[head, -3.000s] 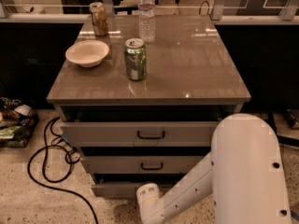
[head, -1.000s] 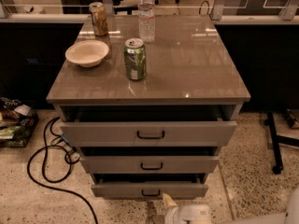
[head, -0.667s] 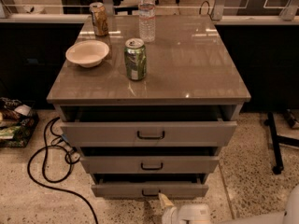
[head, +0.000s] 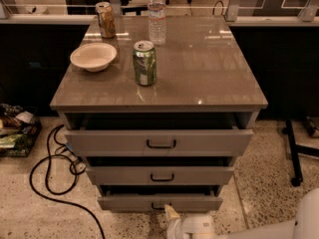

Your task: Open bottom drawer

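Note:
The bottom drawer (head: 124,202) is the lowest of three grey fronts in the cabinet. It stands slightly pulled out, with a dark gap above it. Its small black handle (head: 157,206) sits at the middle of the front. My gripper (head: 171,213) comes up from the lower edge of the camera view, on the white arm (head: 199,228). Its pale tip is just below and right of that handle, and I cannot tell whether it touches it.
The top drawer (head: 99,141) and middle drawer (head: 119,175) also stick out a little. On the cabinet top (head: 209,68) stand a green can (head: 144,62), a bowl (head: 93,57), a water bottle (head: 156,15) and a brown can (head: 105,20). A black cable (head: 47,183) loops on the floor at left.
The white arm that covered the cabinet's lower right has dropped to the bottom edge. Over the last second the gripper has crept slightly left, toward the bottom handle. The drawers look unmoved.

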`<state>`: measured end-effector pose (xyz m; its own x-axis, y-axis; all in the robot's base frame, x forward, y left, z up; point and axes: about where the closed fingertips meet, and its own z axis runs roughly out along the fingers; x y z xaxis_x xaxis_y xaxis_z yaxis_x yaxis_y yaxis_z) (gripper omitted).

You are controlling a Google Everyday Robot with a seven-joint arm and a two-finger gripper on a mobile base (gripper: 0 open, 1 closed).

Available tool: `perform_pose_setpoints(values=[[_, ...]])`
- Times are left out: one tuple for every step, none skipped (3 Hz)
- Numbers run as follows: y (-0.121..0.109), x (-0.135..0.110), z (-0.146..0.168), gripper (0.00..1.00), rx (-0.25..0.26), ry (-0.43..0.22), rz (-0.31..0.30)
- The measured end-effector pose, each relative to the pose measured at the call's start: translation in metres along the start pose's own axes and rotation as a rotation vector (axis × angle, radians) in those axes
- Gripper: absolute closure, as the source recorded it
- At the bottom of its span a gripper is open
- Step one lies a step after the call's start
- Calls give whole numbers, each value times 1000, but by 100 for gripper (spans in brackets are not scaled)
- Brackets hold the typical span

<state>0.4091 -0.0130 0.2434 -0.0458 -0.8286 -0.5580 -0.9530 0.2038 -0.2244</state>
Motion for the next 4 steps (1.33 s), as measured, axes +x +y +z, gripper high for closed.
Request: perform_pose_setpoints(values=[[6,-8,19,0,2,3,-19],[14,-10,35,0,0,-11,-18],[19,-11,46,0,2,9,-32],[10,-10,51,0,5,75,-89]])
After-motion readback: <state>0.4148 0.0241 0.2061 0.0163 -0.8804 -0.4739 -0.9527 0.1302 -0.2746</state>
